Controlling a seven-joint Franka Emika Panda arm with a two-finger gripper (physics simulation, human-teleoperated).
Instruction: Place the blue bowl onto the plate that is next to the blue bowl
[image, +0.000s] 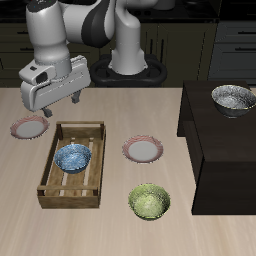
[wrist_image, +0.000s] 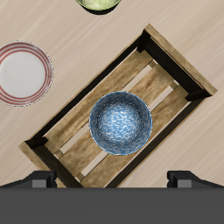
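Note:
The blue bowl (image: 73, 157) (wrist_image: 121, 123) sits upright inside a slatted wooden crate (image: 52, 188) (wrist_image: 171, 61). One pink-rimmed plate (image: 143, 150) (wrist_image: 24, 73) lies on the table beside the crate, on the side toward the black cabinet. A look-alike plate (image: 28, 127) lies beside the crate's other side, farther back. My gripper (image: 62, 102) (wrist_image: 112, 179) hangs above the crate's back end, higher than the bowl and apart from it. It is open, with its fingers (wrist_image: 39, 180) wide apart and nothing between them.
A yellow-green bowl (image: 149, 201) (wrist_image: 98, 3) stands near the table's front edge, in front of the nearer plate. A grey patterned bowl (image: 232, 98) rests on top of the black cabinet (image: 215, 150). The crate's walls (image: 95, 165) surround the blue bowl.

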